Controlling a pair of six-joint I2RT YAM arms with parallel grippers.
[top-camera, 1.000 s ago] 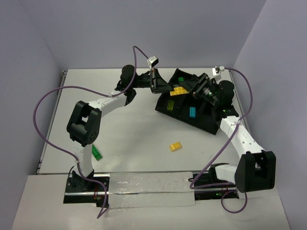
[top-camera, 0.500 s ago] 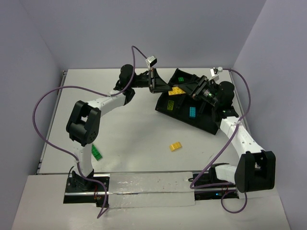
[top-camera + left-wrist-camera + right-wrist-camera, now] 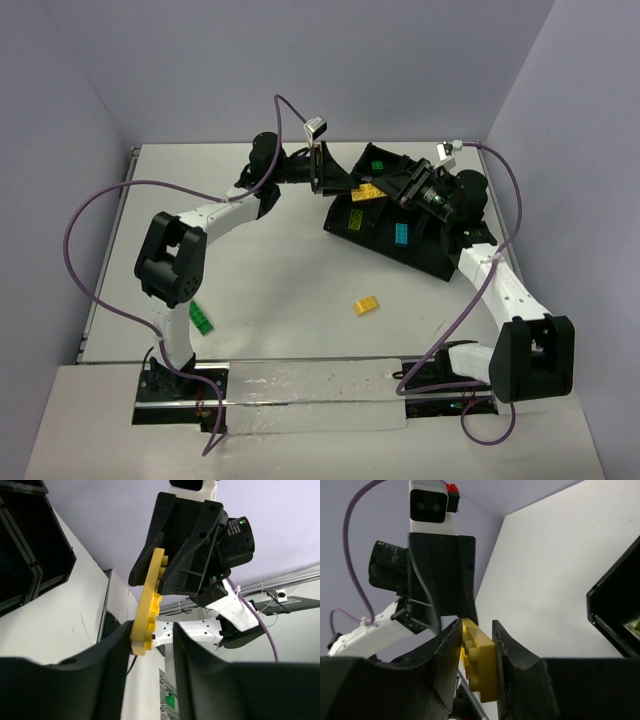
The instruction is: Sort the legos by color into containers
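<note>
Now the handover has flipped: right gripper (image 3: 475,626) has clamped onto the yellow brick (image 3: 481,665), and left gripper (image 3: 150,632) has released, fingers parted around its end. Brick hangs over the tray (image 3: 430,262). Right arm can likely drop it with the yellows.

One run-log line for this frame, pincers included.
yellow lego: aloft | left pincer: open around it | right pincer: shut on it | loose on table: yellow brick, green brick
</note>
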